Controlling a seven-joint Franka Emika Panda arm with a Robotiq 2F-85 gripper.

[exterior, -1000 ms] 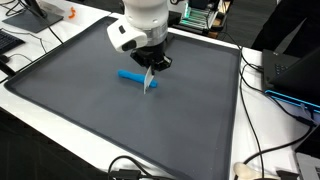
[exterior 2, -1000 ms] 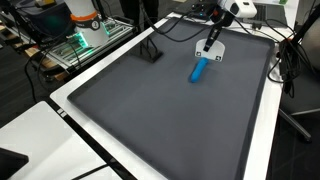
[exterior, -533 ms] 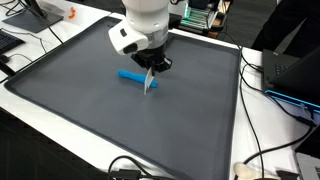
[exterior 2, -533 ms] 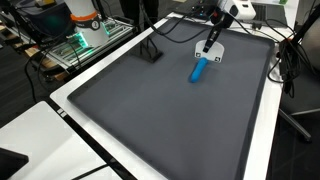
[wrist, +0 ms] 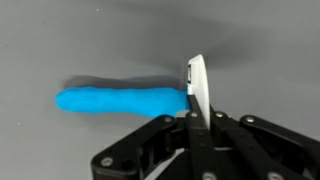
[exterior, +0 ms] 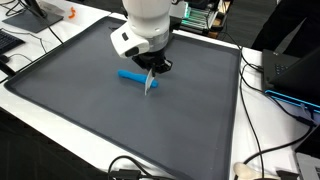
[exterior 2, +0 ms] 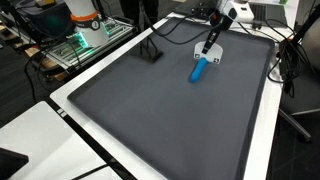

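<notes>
Landmark: blue stick [exterior: 130, 75], a rounded bar lying flat; all places below are given relative to it.
Mat: dark mat [exterior: 80, 115] under the blue stick, reaching well beyond it on every side.
Gripper: gripper [exterior: 153, 72] pointing down, directly over one end of the blue stick; the rest of the stick extends away from it.
Fingers: pressed together on a thin white card [wrist: 197, 88], which the wrist view shows edge-on and roughly upright.
Card position: its lower part crosses the stick a little in from the near end. In the wrist view the two appear to meet, but whether they touch or stand just apart cannot be told.
Hazard, rolling: the blue stick looks round. A sideways nudge from the card edge, landing off the stick's axis, would likely spin it or roll it away.
Hazard, card slip: the card is pinched along a narrow strip only. Pushing it against the stick or down beside it could twist it in the grip or bend it.
Hazard, riding over: held too high, the card edge may climb over the stick's end rather than bear on it.
Hazard, blind contact: no view shows the card's bottom edge beside the stick clearly, so excess downward pressure could go unnoticed.
</notes>
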